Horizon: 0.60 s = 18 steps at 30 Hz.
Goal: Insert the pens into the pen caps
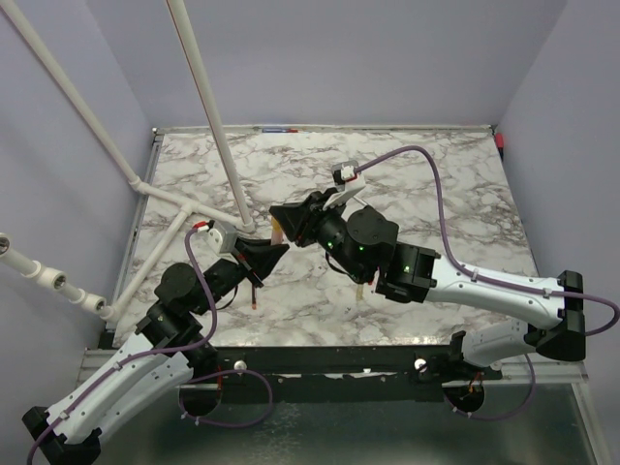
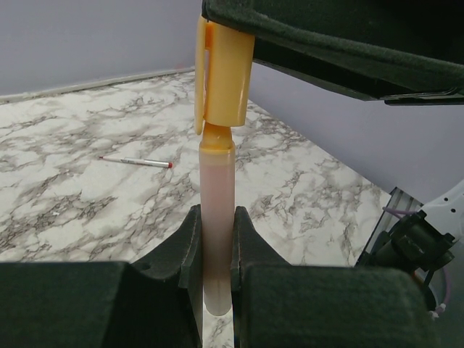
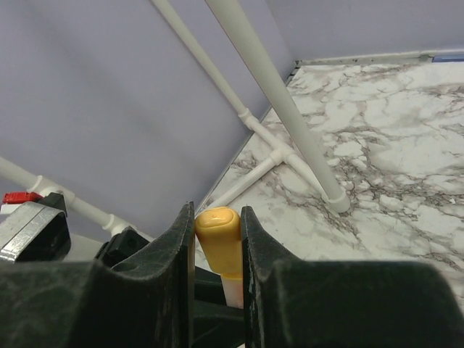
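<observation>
From above, the left gripper (image 1: 263,254) and right gripper (image 1: 291,225) meet tip to tip over the marble table (image 1: 436,194). In the left wrist view, the left fingers clamp a pale pen (image 2: 217,174), its top at the mouth of a yellow cap (image 2: 226,80). In the right wrist view, the right fingers squeeze that cap.

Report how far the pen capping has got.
Done: nothing clearly capped. In hand: the left jaws clamp a pale whitish pen barrel, its orange tip just entering the yellow-orange plastic cap held by the right jaws. Left: pushing it home, then the slim red-tipped pen lying on the marble table.
</observation>
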Tool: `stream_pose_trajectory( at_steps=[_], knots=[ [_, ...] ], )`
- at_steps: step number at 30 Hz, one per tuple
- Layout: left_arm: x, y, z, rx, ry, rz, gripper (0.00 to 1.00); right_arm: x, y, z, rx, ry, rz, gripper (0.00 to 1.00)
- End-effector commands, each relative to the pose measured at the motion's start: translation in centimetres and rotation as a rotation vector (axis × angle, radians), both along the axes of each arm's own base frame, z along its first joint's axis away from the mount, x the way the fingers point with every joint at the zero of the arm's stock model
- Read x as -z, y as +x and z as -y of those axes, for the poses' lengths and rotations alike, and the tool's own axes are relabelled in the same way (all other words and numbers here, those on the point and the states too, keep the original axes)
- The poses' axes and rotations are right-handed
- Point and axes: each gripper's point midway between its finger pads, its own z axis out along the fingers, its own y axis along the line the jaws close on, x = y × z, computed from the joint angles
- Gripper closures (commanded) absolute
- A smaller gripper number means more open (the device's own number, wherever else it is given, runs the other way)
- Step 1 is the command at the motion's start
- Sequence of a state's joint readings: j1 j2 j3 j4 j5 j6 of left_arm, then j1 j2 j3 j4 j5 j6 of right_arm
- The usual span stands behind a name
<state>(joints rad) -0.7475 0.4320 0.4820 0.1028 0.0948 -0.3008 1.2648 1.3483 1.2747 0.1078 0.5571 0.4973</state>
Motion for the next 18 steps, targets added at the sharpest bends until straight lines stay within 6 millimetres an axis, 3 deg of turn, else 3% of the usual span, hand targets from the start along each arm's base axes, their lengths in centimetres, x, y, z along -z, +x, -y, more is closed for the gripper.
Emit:
stream_pose_trajectory(
  at_steps=[1,7,18],
  knots=[
    [-0.7,0.2,-0.5,-0.028,-0.010,0.024,1.00,0.9,0.0,-0.2,0.029,-0.041,-0.026,0.99],
    [-0.9,0.1,-0.6,-0.029,-0.018,0.031,1.00,2.4,0.3,-0.3,0.054,-0.075,-0.054,0.99],
    [-1.0,0.1,-0.8,-0.037,-0.020,0.036,1.00,3.1,-0.4,-0.9,0.022,-0.059,-0.089,0.99]
  ],
)
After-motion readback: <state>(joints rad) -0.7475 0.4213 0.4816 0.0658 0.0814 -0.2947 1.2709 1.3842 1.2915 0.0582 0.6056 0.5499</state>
